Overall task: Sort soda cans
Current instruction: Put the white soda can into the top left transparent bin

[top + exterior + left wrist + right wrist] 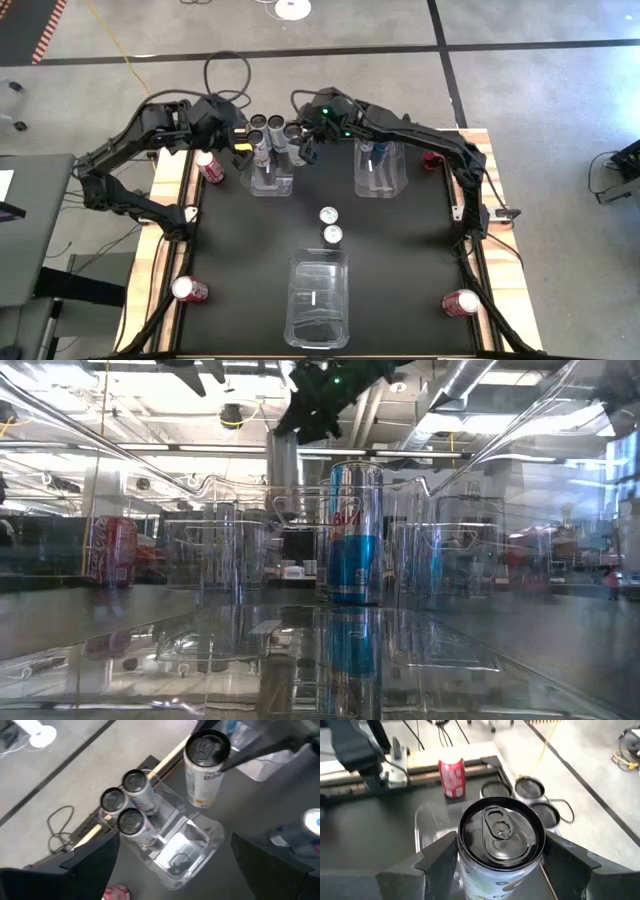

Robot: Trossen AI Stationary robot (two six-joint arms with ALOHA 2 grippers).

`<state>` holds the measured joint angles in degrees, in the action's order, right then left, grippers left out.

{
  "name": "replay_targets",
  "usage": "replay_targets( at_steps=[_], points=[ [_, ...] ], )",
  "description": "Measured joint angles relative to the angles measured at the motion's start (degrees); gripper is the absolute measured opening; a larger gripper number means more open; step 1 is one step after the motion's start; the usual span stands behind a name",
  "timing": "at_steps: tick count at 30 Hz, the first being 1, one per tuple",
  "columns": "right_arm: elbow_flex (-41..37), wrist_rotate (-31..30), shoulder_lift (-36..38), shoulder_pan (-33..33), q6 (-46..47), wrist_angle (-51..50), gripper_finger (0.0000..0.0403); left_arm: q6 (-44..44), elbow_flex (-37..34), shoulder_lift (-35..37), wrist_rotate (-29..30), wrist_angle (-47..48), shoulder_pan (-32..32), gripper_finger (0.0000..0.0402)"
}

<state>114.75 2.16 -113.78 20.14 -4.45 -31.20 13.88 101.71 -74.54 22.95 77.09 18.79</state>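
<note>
Above the clear bin (270,180) at eleven o'clock, the right end effector (501,851) clasps a dark can (501,845); left end effector (170,865) released.

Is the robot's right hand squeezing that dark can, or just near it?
Touching. The right wrist view shows the right gripper with a finger pressed against each side of the dark can, no gap showing.
</note>
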Motion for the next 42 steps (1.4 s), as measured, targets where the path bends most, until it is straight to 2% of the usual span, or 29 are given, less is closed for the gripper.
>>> replay_targets(
  at_steps=[2,10,18,26,31,42],
  points=[
    [2.9,0.6,-2.7,-0.2,0.5,1.5,0.0281,-0.6,0.0,0.0,0.9,0.4,0.0,0.0377],
    [14.4,1.3,-13.9,-0.4,1.0,-2.9,0.0281,-1.3,0.0,0.7,2.0,3.6,0.0,0.0377],
    [15.3,0.7,-20.8,1.2,0.3,-2.8,0.0281,-1.2,0.0,3.9,2.9,4.5,0.0,0.0377],
    [15.6,0.3,-22.5,1.5,-2.9,-0.2,0.0281,-2.3,0.0,5.4,3.5,4.1,0.0,0.0377],
    [15.6,-2.1,-22.5,1.2,-5.7,4.2,0.0281,-6.1,0.0,4.8,3.6,2.6,0.0,0.0377],
    [15.5,-2.4,-22.5,1.3,-4.7,1.6,0.0281,-7.1,0.0,4.8,3.2,1.8,0.0,0.0377]
  ],
)
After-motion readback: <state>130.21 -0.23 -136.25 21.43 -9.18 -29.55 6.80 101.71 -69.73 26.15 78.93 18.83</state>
